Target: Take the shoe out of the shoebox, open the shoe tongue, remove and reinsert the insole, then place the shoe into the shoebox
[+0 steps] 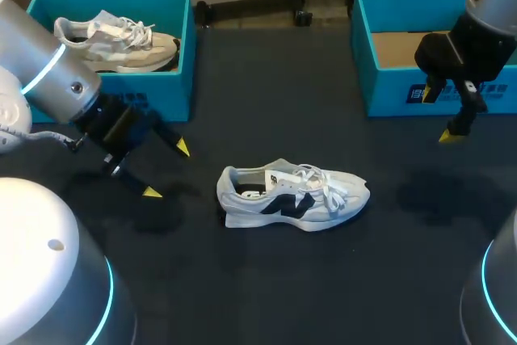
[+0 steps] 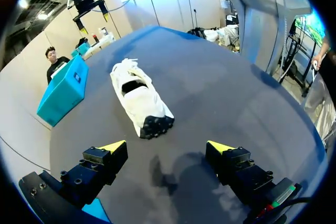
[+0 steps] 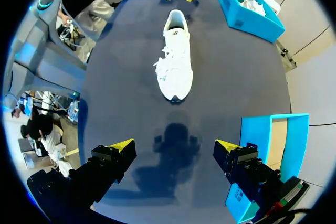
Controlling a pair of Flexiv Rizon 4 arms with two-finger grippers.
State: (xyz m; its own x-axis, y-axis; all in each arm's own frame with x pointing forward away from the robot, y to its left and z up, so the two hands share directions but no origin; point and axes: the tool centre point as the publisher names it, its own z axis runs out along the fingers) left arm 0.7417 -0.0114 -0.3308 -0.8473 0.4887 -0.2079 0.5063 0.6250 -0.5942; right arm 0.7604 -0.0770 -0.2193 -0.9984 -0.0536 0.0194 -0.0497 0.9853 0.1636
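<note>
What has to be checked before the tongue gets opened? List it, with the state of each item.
1. The shoe is out of its box and on the table: ok.
2. The shoe stands on its sole, opening upward: ok.
3. The left hand is open, empty and short of the heel: ok.
4. The right hand is open, empty and apart from the toe: ok.
5. The laces are loosened: cannot tell.
6. The right shoebox is free for the return: ok where its floor shows; the right arm hides part.
</note>
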